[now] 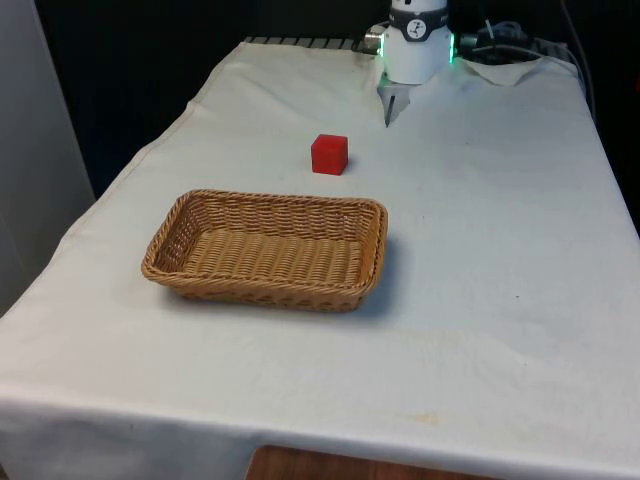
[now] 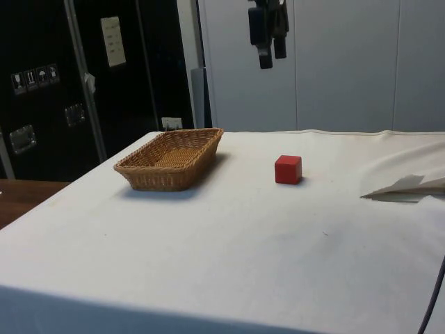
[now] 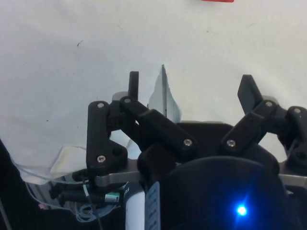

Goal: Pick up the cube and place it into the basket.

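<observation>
- Red cube (image 1: 329, 154) sits on the white-clothed worktop (image 1: 480, 260), upright, one flat face up, nothing touching it.
- In the side view the cube (image 2: 288, 169) stands alone on the cloth, apart from the basket (image 2: 171, 158).
- Wicker basket (image 1: 268, 249) is rectangular, brown, open side up, resting flat on the worktop; nothing visible inside it.
- In the front view the basket is nearer the camera than the cube, a bit toward the front view's left; a strip of bare cloth lies between them.
- Claw (image 2: 270, 57) hangs high above the worktop in the side view, well clear of cube and basket, fingers pointing down.
- From the side it sits above the stretch between basket and cube, closer to the cube's side.
- Claw (image 3: 191, 91) in the wrist view: the two black fingers (image 3: 133, 83) are spread wide apart, released, holding nothing.
- White cloth shows between the fingers; a sliver of red, the cube (image 3: 218, 1), sits at the picture's edge, well away from the fingertips.
- Robot base (image 1: 414, 45) stands at the far end of the worktop, beyond the cube.
- Cloth is rumpled and folded up near the base (image 1: 398, 102); the same fold shows at the side view's right (image 2: 410, 186).
- Cables lie at the far right corner by the base (image 1: 500, 38).
</observation>
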